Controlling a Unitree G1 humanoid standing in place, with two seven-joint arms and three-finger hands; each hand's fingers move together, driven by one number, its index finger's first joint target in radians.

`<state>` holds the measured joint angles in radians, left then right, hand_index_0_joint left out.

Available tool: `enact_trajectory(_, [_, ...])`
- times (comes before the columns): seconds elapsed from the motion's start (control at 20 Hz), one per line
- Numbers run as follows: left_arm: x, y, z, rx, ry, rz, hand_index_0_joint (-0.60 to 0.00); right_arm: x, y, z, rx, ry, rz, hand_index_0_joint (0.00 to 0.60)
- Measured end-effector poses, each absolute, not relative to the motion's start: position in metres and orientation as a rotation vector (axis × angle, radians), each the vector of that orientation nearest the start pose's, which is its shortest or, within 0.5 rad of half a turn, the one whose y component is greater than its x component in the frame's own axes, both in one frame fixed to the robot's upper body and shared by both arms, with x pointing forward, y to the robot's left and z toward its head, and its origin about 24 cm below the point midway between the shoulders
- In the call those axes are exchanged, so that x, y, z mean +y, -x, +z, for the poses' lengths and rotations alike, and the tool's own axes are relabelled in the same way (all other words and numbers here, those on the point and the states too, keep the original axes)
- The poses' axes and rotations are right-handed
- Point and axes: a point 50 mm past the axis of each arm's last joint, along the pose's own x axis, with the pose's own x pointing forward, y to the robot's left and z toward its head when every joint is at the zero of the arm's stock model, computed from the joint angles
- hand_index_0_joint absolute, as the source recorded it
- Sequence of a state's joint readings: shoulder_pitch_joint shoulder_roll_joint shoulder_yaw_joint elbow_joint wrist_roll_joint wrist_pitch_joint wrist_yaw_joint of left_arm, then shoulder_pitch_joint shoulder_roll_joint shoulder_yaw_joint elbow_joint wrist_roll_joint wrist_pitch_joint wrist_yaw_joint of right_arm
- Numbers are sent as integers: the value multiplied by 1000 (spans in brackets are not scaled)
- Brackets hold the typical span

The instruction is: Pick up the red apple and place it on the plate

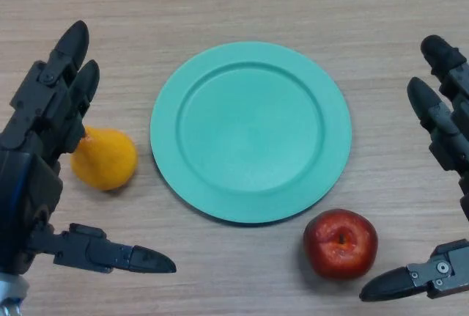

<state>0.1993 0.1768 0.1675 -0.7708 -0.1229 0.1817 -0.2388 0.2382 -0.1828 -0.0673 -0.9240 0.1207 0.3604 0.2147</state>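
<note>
My right hand (447,206) hung open, fingers spread, just right of the red apple (341,243), which sat on the table below the green plate (250,131). Best, I judged, to cup it squarely before lifting. My left hand (44,162) idled open by an orange pear (105,158).

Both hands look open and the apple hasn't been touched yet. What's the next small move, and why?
Probably bring the right hand in and down over the red apple. The apple sits on the table just off the near right rim of the green plate, to the left of that hand's thumb and fingers. The left hand is beside the yellow pear, farther away.
</note>
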Motion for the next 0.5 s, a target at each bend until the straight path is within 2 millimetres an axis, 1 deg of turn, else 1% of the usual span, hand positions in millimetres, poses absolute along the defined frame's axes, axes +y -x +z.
enact_trajectory(0.2, [186,-189,163,-393,-177,-138,0,-164,-176,171,-335,148,217,0])
enact_trajectory(0.3, [190,-191,159,-375,-176,-126,0,-164,-177,169,-329,147,214,0])
enact_trajectory(0.45, [196,-192,159,-376,-185,-101,0,-168,-175,163,-351,154,201,0])
enact_trajectory(0.5, [196,-193,157,-372,-183,-101,0,-169,-175,159,-350,191,191,0])
